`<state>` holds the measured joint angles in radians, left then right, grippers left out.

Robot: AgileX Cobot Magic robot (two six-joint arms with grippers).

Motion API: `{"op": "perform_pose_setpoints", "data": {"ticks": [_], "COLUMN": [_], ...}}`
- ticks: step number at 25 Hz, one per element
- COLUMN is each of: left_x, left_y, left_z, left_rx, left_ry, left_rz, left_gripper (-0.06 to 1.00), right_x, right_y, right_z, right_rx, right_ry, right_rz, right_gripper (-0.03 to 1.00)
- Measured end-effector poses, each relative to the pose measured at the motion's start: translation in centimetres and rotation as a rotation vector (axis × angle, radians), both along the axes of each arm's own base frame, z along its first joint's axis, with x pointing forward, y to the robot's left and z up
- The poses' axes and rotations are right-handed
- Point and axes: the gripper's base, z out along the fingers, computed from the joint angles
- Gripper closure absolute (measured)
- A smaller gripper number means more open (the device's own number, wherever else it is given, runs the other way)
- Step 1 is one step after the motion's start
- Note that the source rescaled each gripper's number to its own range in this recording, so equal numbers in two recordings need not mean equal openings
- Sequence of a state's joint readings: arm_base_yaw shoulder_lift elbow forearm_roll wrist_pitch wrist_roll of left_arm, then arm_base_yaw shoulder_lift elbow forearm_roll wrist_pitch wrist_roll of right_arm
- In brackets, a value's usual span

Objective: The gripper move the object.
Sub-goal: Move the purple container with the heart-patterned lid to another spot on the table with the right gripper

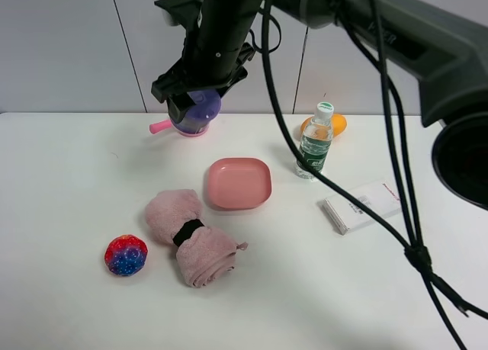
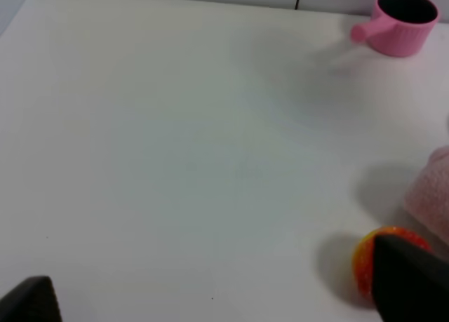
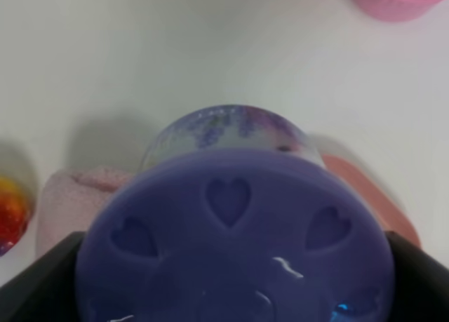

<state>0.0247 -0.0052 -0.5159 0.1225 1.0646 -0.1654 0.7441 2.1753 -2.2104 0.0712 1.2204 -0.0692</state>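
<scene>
The right gripper point(image 1: 192, 104) squeezes the purple jar point(image 1: 204, 106), up in the air at 11 o'clock from the pink plate point(image 1: 239, 184); putting it down seems left.

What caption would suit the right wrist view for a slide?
The right gripper holds the lavender jar between its jaws over the white table; pink towel, plate and saucepan lie beyond.
</scene>
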Motion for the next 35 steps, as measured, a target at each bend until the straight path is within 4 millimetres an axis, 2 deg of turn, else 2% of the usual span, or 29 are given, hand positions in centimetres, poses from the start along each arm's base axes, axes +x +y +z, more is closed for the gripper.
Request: {"op": "perform_pose_setpoints", "data": {"ticks": [6, 14, 20, 27, 35], "left_x": [0.0, 0.0, 0.0, 0.0, 0.0], "left_y": [0.0, 0.0, 0.0, 0.0, 0.0], "left_z": [0.0, 0.0, 0.0, 0.0, 0.0], "left_rx": [0.0, 0.0, 0.0, 0.0, 0.0], "left_ry": [0.0, 0.0, 0.0, 0.0, 0.0], "left_rz": [0.0, 0.0, 0.0, 0.0, 0.0], "left_gripper": [-0.06, -0.06, -0.06, -0.06, -0.06], "right_x": [0.9, 2.0, 2.8, 3.6, 4.2], "right_y": [0.9, 2.4, 3.3, 4.0, 4.5], "right_z": [-3.9, -5.4, -8.4, -10.3, -13.8], "right_rx": [-0.062, 0.038, 0.045, 0.058, 0.039], "right_ry": [0.051, -0.006, 0.006, -0.048, -0.032], "right_rz": [0.033, 0.051, 0.064, 0.096, 0.106], "right_gripper": [0.91, 0.91, 0.91, 0.91, 0.91]}}
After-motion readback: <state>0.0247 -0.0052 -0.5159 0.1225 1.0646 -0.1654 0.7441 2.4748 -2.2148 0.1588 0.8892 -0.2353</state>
